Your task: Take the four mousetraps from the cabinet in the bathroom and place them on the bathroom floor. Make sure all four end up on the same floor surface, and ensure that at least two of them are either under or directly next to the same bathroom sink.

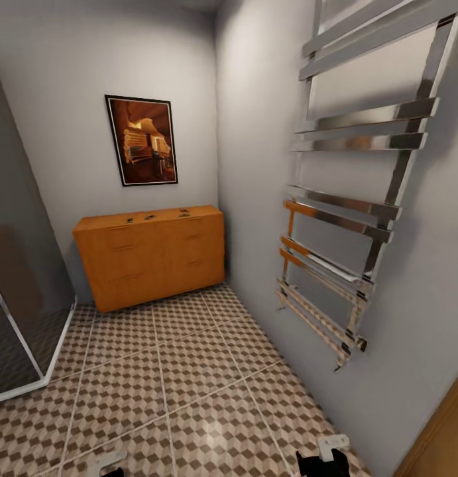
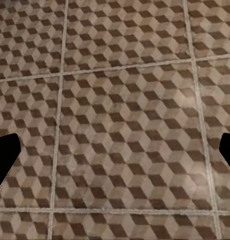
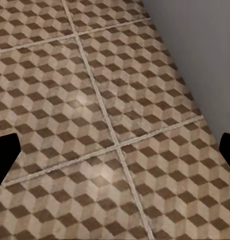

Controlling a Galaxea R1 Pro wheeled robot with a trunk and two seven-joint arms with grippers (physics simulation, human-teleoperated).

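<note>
The orange-brown cabinet [image 1: 152,262] stands against the far wall in the head view. On its top lie small dark mousetraps [image 1: 150,216], too small to count surely. The cube-patterned bathroom floor [image 1: 189,371] stretches from the cabinet toward me. My left gripper [image 2: 115,155] hangs open over bare tiles, its dark fingertips [image 2: 5,157] at the picture's edges. My right gripper [image 3: 115,155] is open too, above tiles near the grey wall [image 3: 200,55]. Both hold nothing. The sink is out of view.
A chrome towel radiator [image 1: 348,199] juts from the right wall. A glass shower enclosure [image 1: 16,318] with a white base fills the left. A framed picture [image 1: 141,140] hangs above the cabinet. A wooden door edge [image 1: 444,430] shows at lower right.
</note>
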